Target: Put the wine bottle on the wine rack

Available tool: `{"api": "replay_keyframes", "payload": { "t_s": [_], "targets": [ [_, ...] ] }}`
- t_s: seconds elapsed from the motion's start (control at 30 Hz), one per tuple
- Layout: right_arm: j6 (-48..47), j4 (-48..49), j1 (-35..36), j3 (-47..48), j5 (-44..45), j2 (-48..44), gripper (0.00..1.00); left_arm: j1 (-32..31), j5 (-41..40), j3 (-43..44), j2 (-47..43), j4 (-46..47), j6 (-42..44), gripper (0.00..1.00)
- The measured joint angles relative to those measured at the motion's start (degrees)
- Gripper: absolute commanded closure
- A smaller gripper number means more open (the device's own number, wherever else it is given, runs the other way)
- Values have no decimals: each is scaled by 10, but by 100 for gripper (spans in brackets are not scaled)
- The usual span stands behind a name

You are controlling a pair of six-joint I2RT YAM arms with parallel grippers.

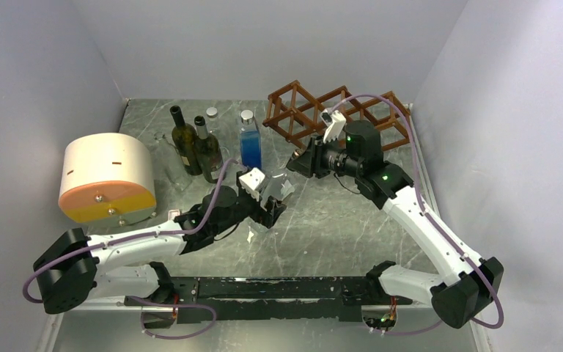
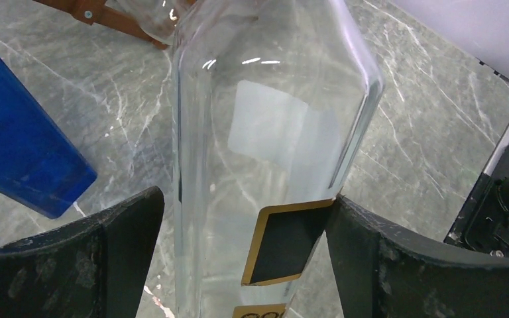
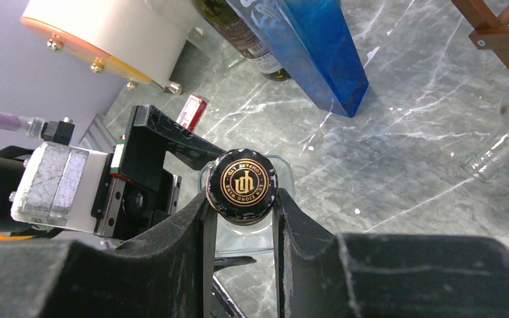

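Observation:
The wine bottle (image 1: pixel 278 188) is clear glass with a black and gold cap (image 3: pixel 241 185) and black and gold labels (image 2: pixel 285 242). It is held between the two arms above the table. My right gripper (image 3: pixel 242 199) is shut on the capped neck, in front of the wine rack (image 1: pixel 315 110). My left gripper (image 2: pixel 245 218) is open around the bottle's body. Its right finger (image 2: pixel 371 252) touches the glass and its left finger (image 2: pixel 126 245) stands a little apart. The reddish-brown lattice rack stands at the back right of the table.
A blue square bottle (image 1: pixel 250 143) and two dark green bottles (image 1: pixel 185 139) (image 1: pixel 207 150) stand at the back centre-left. A white and orange drum (image 1: pixel 106 176) sits at the left. Another piece of clear glass (image 3: pixel 494 159) lies by the rack's foot.

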Motion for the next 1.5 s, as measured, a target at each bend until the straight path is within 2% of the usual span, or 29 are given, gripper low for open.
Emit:
{"api": "replay_keyframes", "payload": {
  "t_s": [0.27,0.4,0.5,0.7,0.8,0.9,0.97,1.0,1.03,1.07,1.1,1.17,1.23,1.27,1.4,1.5],
  "targets": [
    [9,-3,1,24,0,1,100,0,-6,0,10,7,17,24],
    [9,-10,1,36,3,1,100,-1,-1,0,10,21,29,28],
    [9,-20,1,42,5,1,100,-1,-1,0,7,22,46,26],
    [19,-28,1,52,9,-6,100,-2,12,0,-9,15,88,7],
    [24,-28,1,52,14,-14,100,-3,25,0,-10,15,96,9],
    [28,-28,1,52,16,-20,100,-3,30,-2,-10,15,97,20],
    [30,-28,1,52,15,-22,100,-3,29,-2,-10,15,98,32],
    [31,-28,1,52,14,-22,100,-3,29,-2,-10,15,98,43],
    [32,-28,1,52,15,-22,99,-3,29,-2,-10,14,99,60],
    [33,-29,1,52,16,-22,91,-4,27,-2,-9,13,101,75],
    [33,-32,1,52,18,-23,78,-4,23,-2,-9,12,102,90],
    [33,-34,1,52,19,-23,51,-4,23,-2,-9,12,110,93],
    [38,-41,1,52,19,-28,30,-4,25,0,-9,7,121,93],
    [39,-40,1,52,21,-32,24,-4,26,1,-9,-2,126,93],
    [30,-58,1,55,44,-67,13,-4,30,3,-6,-43,166,93],
    [17,-78,1,63,59,-87,11,-4,33,17,-2,-83,214,93]
  ]
}}
